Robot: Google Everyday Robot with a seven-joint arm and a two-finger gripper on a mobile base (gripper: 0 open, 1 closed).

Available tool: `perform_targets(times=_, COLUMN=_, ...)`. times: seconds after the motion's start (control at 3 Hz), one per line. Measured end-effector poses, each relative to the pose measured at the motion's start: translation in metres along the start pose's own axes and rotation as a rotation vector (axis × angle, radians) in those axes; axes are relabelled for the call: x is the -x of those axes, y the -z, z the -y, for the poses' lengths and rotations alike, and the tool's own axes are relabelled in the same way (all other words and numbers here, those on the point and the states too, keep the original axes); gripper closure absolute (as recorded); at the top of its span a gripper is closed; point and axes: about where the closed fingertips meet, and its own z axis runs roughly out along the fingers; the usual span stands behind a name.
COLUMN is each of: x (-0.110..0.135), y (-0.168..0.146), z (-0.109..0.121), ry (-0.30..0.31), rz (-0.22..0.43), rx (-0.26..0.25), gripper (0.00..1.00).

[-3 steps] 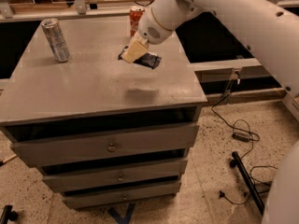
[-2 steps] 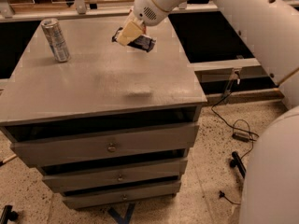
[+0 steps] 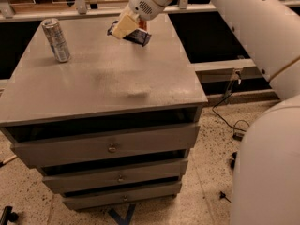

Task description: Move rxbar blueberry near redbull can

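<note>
Sliding left and toward the far edge since a second ago, clamping the rxbar blueberry [image 3: 138, 37] in the hand [image 3: 125, 27], holding it lifted above the table [image 3: 117, 86] at its far middle. Keeping the bar's long axis roughly left-to-right, slightly tilted. Facing the upright redbull can [image 3: 56, 40], well apart to the left; likely needing more leftward travel before lowering.

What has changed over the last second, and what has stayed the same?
The gripper, shut on the rxbar blueberry, has carried it toward the back of the cabinet top and slightly left, closer to the redbull can. Nothing was let go. The can and cabinet have not moved.
</note>
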Motion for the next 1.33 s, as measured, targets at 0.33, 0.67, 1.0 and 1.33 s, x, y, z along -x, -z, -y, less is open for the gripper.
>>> perform_targets(times=0.33, x=0.009, y=-0.035, z=0.014, ry=-0.012, rz=-0.004, rx=0.030, gripper=1.00)
perform_targets(times=0.67, x=0.023, y=-0.106, z=0.025, ry=-0.038, rz=-0.007, rx=0.110, gripper=1.00)
perform_targets(times=1.0, x=0.031, y=-0.147, z=0.026, ry=-0.048, rz=0.003, rx=0.160, gripper=1.00)
perform_targets(times=1.33, x=0.041, y=-0.167, z=0.022, ry=-0.037, rz=0.013, rx=0.189, gripper=1.00)
